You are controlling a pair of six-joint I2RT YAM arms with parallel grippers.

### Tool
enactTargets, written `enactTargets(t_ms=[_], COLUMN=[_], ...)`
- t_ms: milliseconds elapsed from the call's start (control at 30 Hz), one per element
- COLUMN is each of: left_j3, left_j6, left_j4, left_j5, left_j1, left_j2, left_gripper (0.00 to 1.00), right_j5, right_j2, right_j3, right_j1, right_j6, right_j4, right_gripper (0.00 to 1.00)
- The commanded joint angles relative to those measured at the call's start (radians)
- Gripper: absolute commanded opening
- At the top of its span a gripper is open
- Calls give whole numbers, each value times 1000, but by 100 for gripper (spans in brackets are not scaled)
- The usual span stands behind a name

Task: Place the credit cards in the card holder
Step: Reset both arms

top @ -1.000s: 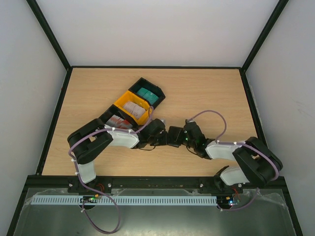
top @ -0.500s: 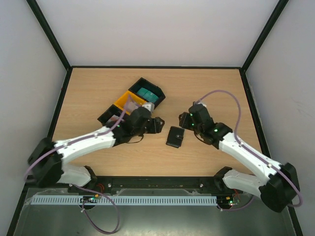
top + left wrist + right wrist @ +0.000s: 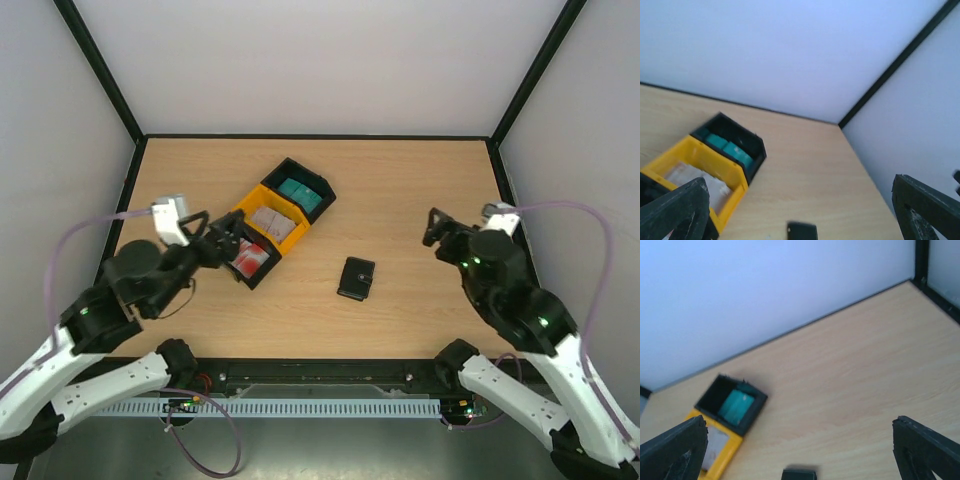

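Observation:
The card holder point(image 3: 356, 278) lies folded on the wooden table, alone, between the two arms; its top edge shows low in the left wrist view point(image 3: 802, 232) and the right wrist view point(image 3: 799, 474). Credit cards sit in three bins: teal ones point(image 3: 298, 192) point(image 3: 730, 148) point(image 3: 737, 407), grey-white ones point(image 3: 268, 220) point(image 3: 694, 181), red-and-white ones point(image 3: 247, 257). My left gripper point(image 3: 222, 238) point(image 3: 799, 200) hangs raised over the near bins, open and empty. My right gripper point(image 3: 438, 232) point(image 3: 800, 440) is raised at the right, open and empty, well apart from the card holder.
A row of three bins runs diagonally: far black bin point(image 3: 322, 186), yellow bin point(image 3: 243, 211), near black bin point(image 3: 262, 274). Black frame posts and white walls enclose the table point(image 3: 420, 180).
Both arms have pulled back and up from the card holder, left arm to the left, right arm to the right. Both grippers went from shut to open. The card holder stays on the table.

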Motion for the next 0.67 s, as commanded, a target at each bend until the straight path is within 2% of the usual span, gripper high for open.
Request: enactTargets(t_ms=[0, 133, 300, 633], left_j3=[50, 105, 133, 149], left_j6=[50, 37, 25, 37], left_j4=[-157, -255, -318, -347], left_j5=[-159, -235, -252, -258], left_j1=[4, 6, 5, 6], left_j2=[-123, -186, -223, -215], left_gripper=[100, 100, 100, 100], right_j5=[174, 238, 280, 284], right_j2=[-96, -151, -185, -196], right_j3=[79, 139, 181, 153], right_j1=[-4, -4, -4, -4], right_j6=[0, 17, 49, 88], right_j4=[-112, -144, -194, -224], right_gripper=[98, 98, 98, 98])
